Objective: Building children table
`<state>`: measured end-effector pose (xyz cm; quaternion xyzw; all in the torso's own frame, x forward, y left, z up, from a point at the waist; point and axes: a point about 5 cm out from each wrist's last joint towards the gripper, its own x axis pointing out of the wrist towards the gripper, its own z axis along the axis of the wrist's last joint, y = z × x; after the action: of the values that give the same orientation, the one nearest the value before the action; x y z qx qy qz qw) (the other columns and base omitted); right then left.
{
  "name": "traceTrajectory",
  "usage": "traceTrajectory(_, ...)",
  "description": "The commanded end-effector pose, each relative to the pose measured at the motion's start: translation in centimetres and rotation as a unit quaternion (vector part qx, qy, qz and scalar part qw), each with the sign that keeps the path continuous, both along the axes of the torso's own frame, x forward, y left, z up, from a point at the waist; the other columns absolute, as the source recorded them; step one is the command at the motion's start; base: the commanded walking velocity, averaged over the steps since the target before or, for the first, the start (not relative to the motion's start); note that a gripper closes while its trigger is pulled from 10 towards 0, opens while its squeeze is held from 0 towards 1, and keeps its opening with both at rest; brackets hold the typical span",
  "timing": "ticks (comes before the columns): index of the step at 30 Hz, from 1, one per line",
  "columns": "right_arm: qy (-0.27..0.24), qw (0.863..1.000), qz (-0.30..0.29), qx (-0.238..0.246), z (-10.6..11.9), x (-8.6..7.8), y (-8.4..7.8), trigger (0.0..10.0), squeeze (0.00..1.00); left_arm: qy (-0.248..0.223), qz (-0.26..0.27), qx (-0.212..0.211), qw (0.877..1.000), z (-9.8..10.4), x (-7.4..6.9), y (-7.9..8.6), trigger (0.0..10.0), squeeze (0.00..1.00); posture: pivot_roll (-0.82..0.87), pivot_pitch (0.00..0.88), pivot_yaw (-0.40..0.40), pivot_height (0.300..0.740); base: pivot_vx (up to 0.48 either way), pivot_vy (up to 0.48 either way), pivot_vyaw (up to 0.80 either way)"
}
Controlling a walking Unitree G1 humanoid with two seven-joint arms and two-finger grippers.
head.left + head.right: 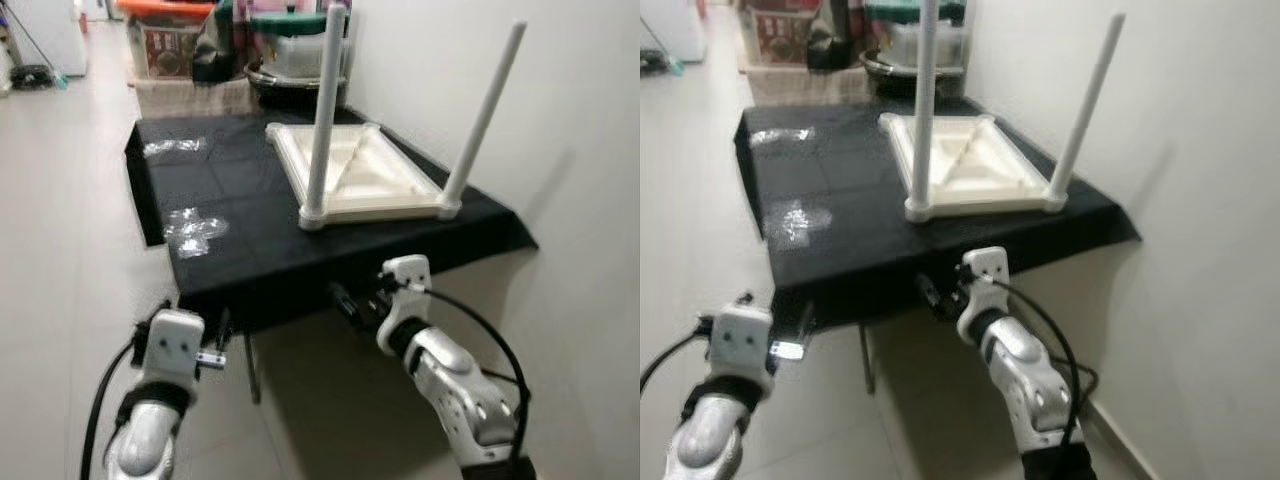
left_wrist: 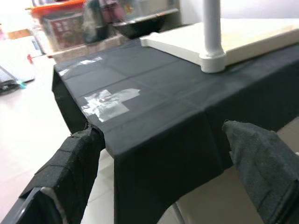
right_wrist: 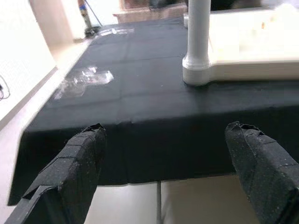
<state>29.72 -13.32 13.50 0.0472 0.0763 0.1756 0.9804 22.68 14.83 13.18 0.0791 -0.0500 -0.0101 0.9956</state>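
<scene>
Work surface: low table draped in a black cloth, pushed up against a white wall. One of these.

Tabletop: the white square children's table top lies upside down on the cloth, over toward the wall side.

Legs: two white round legs standing upright in its two near corners, so two fitted as far as I can see.

Plastic bits: two patches of clear tape stuck on the cloth, one near the front, one further back.

Left arm: bent low in front of the table's front edge, left gripper spread wide, nothing in it, pointing at the cloth's front corner.

Right arm: also low at the front edge, right gripper wide apart too, empty, facing the nearest leg.
</scene>
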Motion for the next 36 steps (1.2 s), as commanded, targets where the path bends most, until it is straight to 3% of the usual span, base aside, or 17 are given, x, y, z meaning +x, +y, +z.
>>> traceTrajectory(1,-0.007,1.0,0.006,0.002,0.4,0.2,0.4,10.0,0.0,0.008,0.009,0.01,1.0,-0.2,-0.1,0.5,10.0,0.0,0.01,0.0,-0.079,0.74,0.0,0.326,0.0)
traceTrajectory(8,-0.017,1.0,0.013,-0.002,0.8,0.5,0.8,10.0,0.0,-0.005,0.01,0.018,1.0,0.0,0.3,0.5,10.0,0.0,0.01,0.0,-0.078,0.74,0.0,0.0,0.0)
traceTrajectory(12,-0.031,0.999,0.028,-0.01,1.3,0.8,1.4,10.0,0.0,-0.013,0.011,-0.001,1.0,0.4,0.6,0.4,10.0,0.0,0.01,0.0,-0.078,0.74,0.135,0.0,0.0)
traceTrajectory(19,-0.041,0.998,0.038,-0.005,1.9,1.5,2.8,10.0,0.0,-0.023,0.007,-0.016,1.0,0.9,1.0,0.3,10.0,0.0,0.02,0.0,-0.08,0.74,0.41,0.0,0.51)
traceTrajectory(36,-0.053,0.997,0.035,-0.046,2.0,2.0,3.4,10.0,0.0,-0.02,0.0,-0.024,1.0,0.7,0.9,-0.1,10.0,0.0,0.02,0.0,-0.087,0.74,0.48,0.0,0.0)
